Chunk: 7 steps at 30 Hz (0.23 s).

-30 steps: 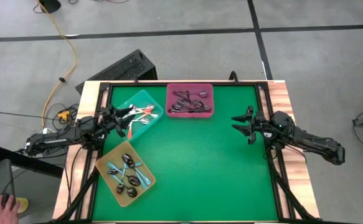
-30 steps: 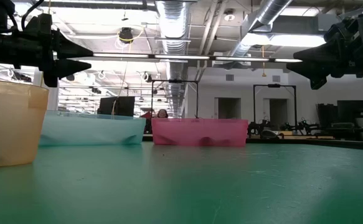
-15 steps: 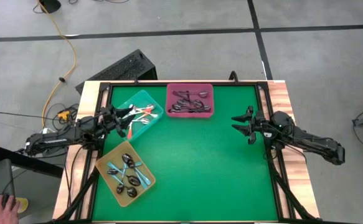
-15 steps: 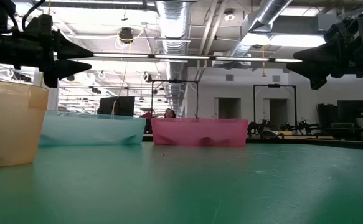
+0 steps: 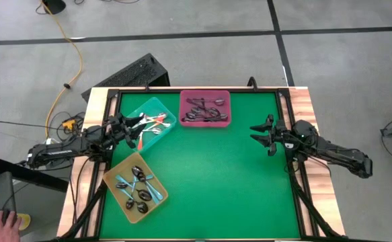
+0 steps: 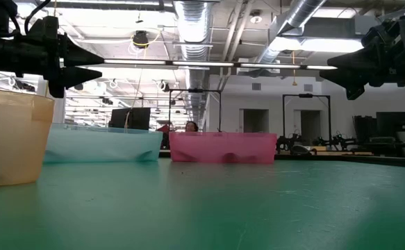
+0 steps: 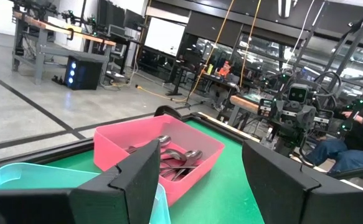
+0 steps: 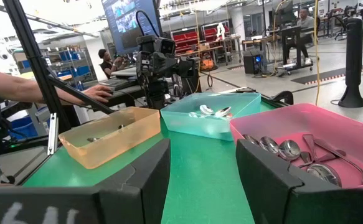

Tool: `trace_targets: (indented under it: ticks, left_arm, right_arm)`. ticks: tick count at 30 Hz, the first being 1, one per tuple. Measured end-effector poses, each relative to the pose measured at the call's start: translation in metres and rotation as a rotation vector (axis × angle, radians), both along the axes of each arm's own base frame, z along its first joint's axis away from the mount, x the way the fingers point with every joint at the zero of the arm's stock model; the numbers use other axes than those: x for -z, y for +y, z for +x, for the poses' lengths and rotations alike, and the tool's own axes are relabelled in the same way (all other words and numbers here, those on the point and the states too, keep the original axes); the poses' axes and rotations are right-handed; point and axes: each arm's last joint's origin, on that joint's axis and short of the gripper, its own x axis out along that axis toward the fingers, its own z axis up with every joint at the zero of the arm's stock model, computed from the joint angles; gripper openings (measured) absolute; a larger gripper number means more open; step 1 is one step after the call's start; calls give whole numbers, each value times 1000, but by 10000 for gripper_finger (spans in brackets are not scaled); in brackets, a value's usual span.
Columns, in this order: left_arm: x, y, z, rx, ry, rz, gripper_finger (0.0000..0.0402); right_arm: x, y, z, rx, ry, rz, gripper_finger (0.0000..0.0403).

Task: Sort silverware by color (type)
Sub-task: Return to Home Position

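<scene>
The silverware lies in three trays on the green table (image 5: 229,181). Dark spoons (image 5: 204,109) fill the pink tray (image 5: 224,101) at the far edge. Orange-red-handled spoons (image 5: 152,124) lie in the teal tray (image 5: 157,104), and blue-handled spoons (image 5: 139,187) lie in the yellow tray (image 5: 115,176) at the near left. My left gripper (image 5: 134,128) hovers open and level at the teal tray's left side. My right gripper (image 5: 252,132) hovers open and level at the table's right side, pointing toward the left. Neither holds anything.
The table's middle and near right are bare green surface. A black frame (image 5: 295,181) runs along the table's sides. A person's hand (image 5: 1,225) rests beyond the near left corner, and a person's arm (image 8: 38,87) shows past the yellow tray (image 8: 116,130). A black box lies on the floor.
</scene>
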Motion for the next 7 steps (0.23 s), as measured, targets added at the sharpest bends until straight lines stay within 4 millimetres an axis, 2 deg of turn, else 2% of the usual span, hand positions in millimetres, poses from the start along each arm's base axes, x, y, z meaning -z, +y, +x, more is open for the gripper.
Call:
trace_targets:
  ticks: [7]
  left_arm:
    - [1,0,1,0,17,-3,212]
  right_arm:
    - [0,0,0,0,0,0,201]
